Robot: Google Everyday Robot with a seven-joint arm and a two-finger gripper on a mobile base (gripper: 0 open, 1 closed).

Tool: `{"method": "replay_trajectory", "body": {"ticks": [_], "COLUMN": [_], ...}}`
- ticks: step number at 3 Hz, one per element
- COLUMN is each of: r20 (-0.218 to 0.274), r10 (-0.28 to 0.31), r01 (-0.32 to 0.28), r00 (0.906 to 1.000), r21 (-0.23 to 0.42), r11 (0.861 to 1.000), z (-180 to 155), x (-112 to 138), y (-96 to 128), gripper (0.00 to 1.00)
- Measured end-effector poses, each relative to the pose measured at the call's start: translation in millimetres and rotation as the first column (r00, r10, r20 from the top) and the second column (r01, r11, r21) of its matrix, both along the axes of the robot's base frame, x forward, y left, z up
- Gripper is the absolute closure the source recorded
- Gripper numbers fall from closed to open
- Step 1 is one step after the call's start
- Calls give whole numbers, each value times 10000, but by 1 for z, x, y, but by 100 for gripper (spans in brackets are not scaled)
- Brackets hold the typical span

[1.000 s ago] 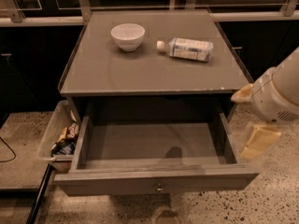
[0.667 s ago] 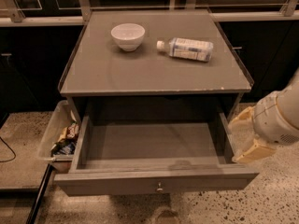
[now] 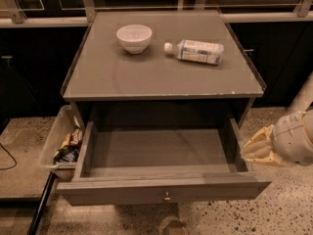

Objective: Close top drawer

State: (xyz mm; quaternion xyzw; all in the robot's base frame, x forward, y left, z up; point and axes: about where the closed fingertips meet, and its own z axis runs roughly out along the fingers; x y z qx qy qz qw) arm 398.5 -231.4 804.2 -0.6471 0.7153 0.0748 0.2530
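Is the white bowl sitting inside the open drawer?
No, the white bowl stands on the grey tabletop above the wide grey wooden drawer; the tool hovers by its right side.

Floor (image 3: 230, 219) lies free before the pulled-out top drawer (image 3: 146, 192), with the gripper (image 3: 254, 150) just beside its right wall (a plastic bin (image 3: 54, 138) crowds the left).

The wide grey wooden top drawer (image 3: 164, 192) stands pulled out toward the camera from under the flat grey tabletop (image 3: 161, 80), with its small round metal knob (image 3: 167, 198) at the centre of the front. On the tabletop, a white round bowl (image 3: 134, 37) sits at the back left, and a clear plastic bottle (image 3: 195, 51) lies on its side to the right of it. The cream gripper (image 3: 259, 148) is outside the drawer, just beside its right wall. A clear plastic bin (image 3: 53, 140) holding packets (image 3: 71, 143) sits left of the drawer.
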Motion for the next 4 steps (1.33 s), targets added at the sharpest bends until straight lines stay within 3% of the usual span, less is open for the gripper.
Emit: {"method": "replay_trajectory", "body": {"ticks": [1, 2, 3, 4], "r20": [0, -195, -535, -740], "r10": [0, -52, -233, -54], "r01": [0, 59, 311, 253], "r00": [10000, 9998, 9983, 9972], "r21": [0, 337, 1512, 2707], "r11": [10000, 9994, 9880, 9623], "z": [0, -17, -64, -101], "x": [0, -4, -13, -25], "y": [0, 1, 2, 6], "gripper": [100, 100, 100, 100]}}
